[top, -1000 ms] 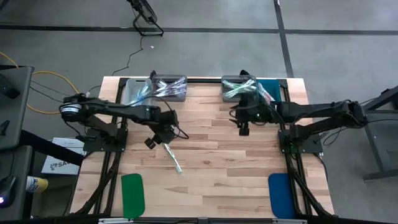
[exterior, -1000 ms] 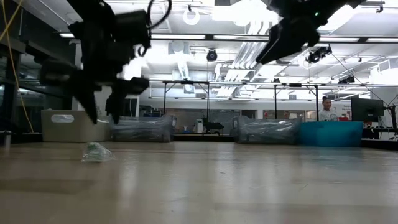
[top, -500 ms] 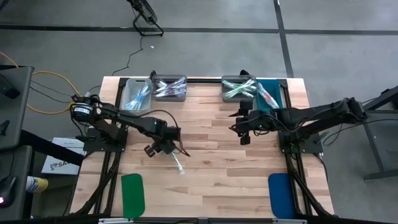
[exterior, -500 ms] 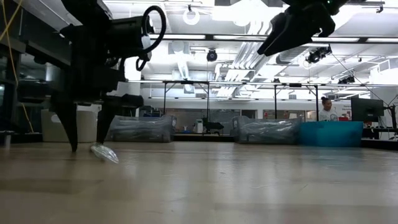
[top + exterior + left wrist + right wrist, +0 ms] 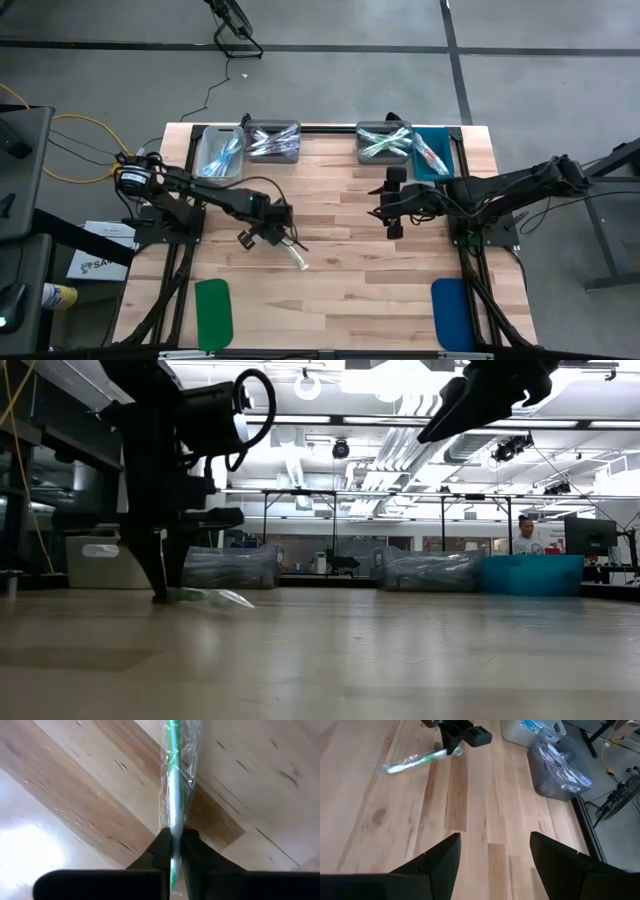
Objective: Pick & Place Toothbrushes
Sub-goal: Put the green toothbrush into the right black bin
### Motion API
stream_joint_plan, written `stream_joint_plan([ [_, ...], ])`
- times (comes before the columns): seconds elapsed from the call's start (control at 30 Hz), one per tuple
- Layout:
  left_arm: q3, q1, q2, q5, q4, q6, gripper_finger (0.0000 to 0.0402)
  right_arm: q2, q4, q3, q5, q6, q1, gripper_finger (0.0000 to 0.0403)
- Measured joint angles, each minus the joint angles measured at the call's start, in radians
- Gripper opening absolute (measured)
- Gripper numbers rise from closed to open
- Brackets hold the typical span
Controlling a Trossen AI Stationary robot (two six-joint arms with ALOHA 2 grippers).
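On the pale wood surface (image 5: pixel 340 290) we see the left gripper (image 5: pixel 272 238) with fingers clenched on a green toothbrush (image 5: pixel 292 252). The right gripper (image 5: pixel 388 205) hovers with fingers released, well apart from that toothbrush. Beyond it, a person (image 5: pixel 524 536) stands in the lit room.

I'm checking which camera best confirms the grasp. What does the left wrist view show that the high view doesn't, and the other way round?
Only the left wrist view: the left gripper is pinched shut on the green toothbrush in its clear wrapper, seen up close. Only the high view: four bins of toothbrushes at the table's far edge, the green pad, the blue pad, and the right gripper, open over mid-table. Both show the toothbrush lying on the wooden table at the left gripper.
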Motion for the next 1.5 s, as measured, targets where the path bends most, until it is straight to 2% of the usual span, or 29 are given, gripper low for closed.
stream_joint_plan([
  [0.27,-0.005,0.001,-0.021,-0.120,0.100,0.037,0.0012,0.035,0.019,-0.003,-0.035,0.090,0.003,0.0232],
  [0.43,-0.001,0.001,-0.077,-0.188,0.270,0.086,0.0012,0.150,0.176,-0.063,-0.111,0.096,0.004,0.0232],
  [0.63,-0.001,0.016,-0.159,-0.228,0.491,0.128,0.0012,0.280,0.318,-0.078,-0.053,0.066,0.002,0.0232],
  [0.77,-0.001,0.035,-0.181,-0.225,0.634,0.151,0.0012,0.354,0.536,-0.077,-0.003,-0.042,0.003,0.0232],
  [0.9,-0.001,0.054,-0.181,-0.223,0.705,0.167,0.0012,0.391,0.732,-0.077,0.051,-0.173,0.003,0.0232],
  [1.07,-0.001,0.069,-0.181,-0.223,0.795,0.163,0.0012,0.392,0.943,-0.077,0.025,-0.288,0.003,0.0232],
  [1.17,0.000,0.080,-0.184,-0.222,0.837,0.171,0.0012,0.392,1.010,-0.077,-0.003,-0.341,0.008,0.0232],
  [1.33,0.000,0.106,-0.203,-0.220,0.857,0.166,0.0012,0.392,1.055,-0.077,0.033,-0.377,0.030,0.0226],
  [1.5,-0.001,0.113,-0.214,-0.218,0.857,0.171,0.0012,0.391,1.077,-0.076,0.098,-0.405,0.041,0.0185],
])
